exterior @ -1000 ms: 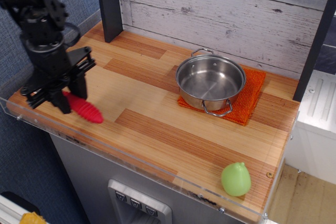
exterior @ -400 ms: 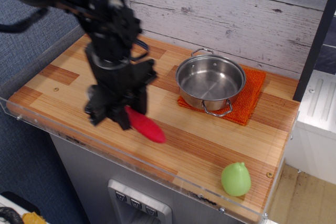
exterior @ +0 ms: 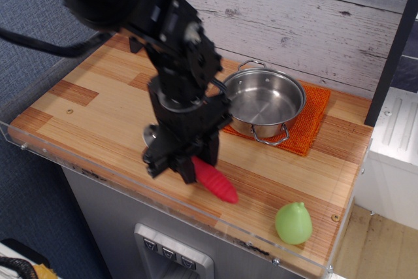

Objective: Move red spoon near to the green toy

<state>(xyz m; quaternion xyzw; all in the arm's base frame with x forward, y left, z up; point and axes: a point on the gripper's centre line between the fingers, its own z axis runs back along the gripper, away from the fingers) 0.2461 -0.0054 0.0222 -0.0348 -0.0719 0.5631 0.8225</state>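
Right now the red spoon [exterior: 215, 181] sits clamped in the black pincer [exterior: 185, 161], its ribbed red handle slanting down and to the right out of the jaws. A bit of its silver bowl shows at the pincer's left side. The handle's free end points toward the green toy [exterior: 293, 223], which stands near the desk's [exterior: 98, 106] front right corner, apart from the spoon with bare wood between them. Whether the handle touches the wood I cannot tell. Behind the pincer, a steel pot [exterior: 262, 103] rests on an orange mat [exterior: 312, 122] near the whitewashed plank wall [exterior: 294, 11]. A clear plastic rim [exterior: 130, 184] runs along the desk's front edge, below the spoon.
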